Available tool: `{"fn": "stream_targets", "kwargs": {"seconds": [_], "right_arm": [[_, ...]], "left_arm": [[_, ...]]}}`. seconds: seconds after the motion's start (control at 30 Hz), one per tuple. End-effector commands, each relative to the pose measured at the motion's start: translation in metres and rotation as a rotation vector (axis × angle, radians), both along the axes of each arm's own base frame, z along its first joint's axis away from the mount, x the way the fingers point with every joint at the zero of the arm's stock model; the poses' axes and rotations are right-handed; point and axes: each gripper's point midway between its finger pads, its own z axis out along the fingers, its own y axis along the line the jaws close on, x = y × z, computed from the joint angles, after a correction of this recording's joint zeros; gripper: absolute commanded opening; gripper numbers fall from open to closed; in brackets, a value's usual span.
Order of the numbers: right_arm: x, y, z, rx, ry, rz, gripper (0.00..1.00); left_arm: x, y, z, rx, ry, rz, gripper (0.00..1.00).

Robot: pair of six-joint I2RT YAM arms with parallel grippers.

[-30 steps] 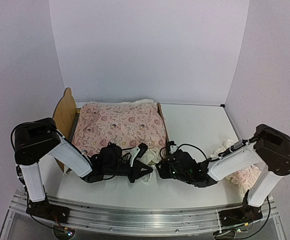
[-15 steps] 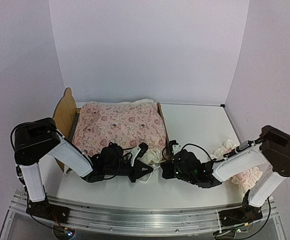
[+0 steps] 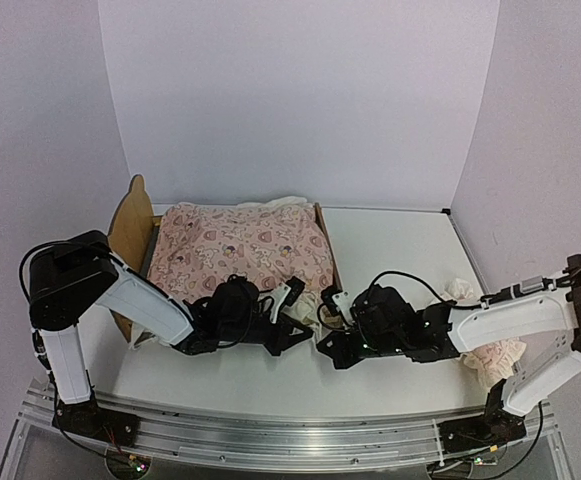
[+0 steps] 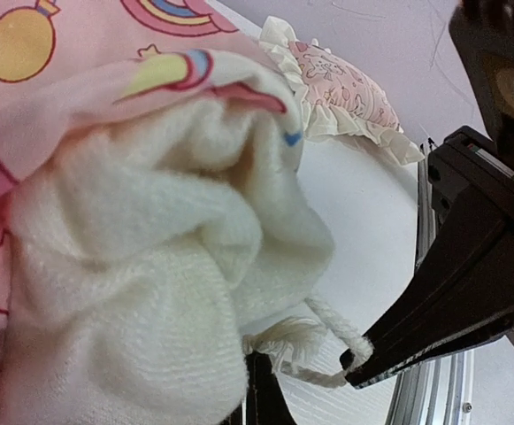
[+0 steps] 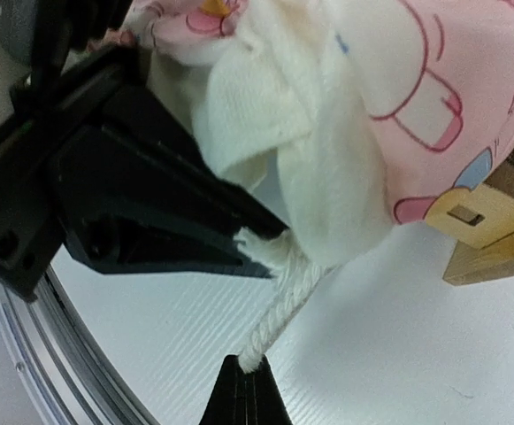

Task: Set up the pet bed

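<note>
**Two grippers closed at one quilt corner**

One table (image 3: pixel 400 250): bare white surface beyond the right gripper; the near edge rail runs close behind both wrists.
One pet bed (image 3: pixel 128 225): pale wood with an ear-shaped headboard. It sits beyond and left of both grippers, and its foot-end corner is just beside the right gripper.
One quilt (image 3: pixel 240 250): pink print with cream backing. It covers the bed, and its corner hangs off toward the grippers.
One pillow (image 3: pixel 490 355): ruffled, off to the right gripper's right, part-hidden behind that forearm.
Left gripper (image 4: pixel 258 390): jaws closed, pinching the white cord at the quilt's cream corner.
Right gripper (image 5: pixel 243 390): jaws closed on the same cord (image 5: pixel 279 310) that trails from that corner. Its tip almost touches the left gripper's tip.
</note>
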Motion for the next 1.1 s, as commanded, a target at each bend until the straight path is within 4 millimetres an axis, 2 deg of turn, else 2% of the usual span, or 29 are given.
{"fn": "stream_targets", "kwargs": {"seconds": [0.0, 0.2, 0.37, 0.43, 0.67, 0.77, 0.87, 0.97, 1.07], "right_arm": [[-0.009, 0.013, 0.023, 0.006, -0.015, 0.117, 0.00], [-0.002, 0.022, 0.033, 0.012, -0.047, 0.135, 0.00], [-0.002, 0.025, 0.030, 0.021, -0.017, 0.144, 0.00], [0.002, 0.021, 0.027, 0.014, -0.004, 0.119, 0.04], [0.005, 0.001, 0.020, -0.103, 0.028, 0.085, 0.23], [0.001, -0.004, 0.028, -0.139, 0.038, 0.098, 0.35], [0.002, -0.015, 0.042, -0.132, 0.036, 0.073, 0.42], [0.007, -0.038, 0.043, -0.137, 0.045, 0.002, 0.42], [0.014, -0.065, 0.025, -0.183, 0.056, -0.107, 0.33]], "left_arm": [[0.009, -0.002, -0.018, 0.075, 0.033, -0.011, 0.00], [-0.006, -0.013, -0.030, 0.097, -0.033, -0.174, 0.00], [-0.011, -0.023, -0.026, 0.082, -0.158, -0.291, 0.00], [-0.010, -0.026, -0.023, 0.062, -0.202, -0.317, 0.00], [-0.001, -0.032, -0.021, 0.048, -0.358, -0.337, 0.00], [0.003, -0.034, -0.022, 0.046, -0.380, -0.327, 0.00], [0.006, -0.036, -0.021, 0.042, -0.391, -0.315, 0.00], [0.008, -0.038, -0.019, 0.036, -0.403, -0.307, 0.00], [0.009, -0.038, -0.018, 0.039, -0.407, -0.303, 0.00]]}}
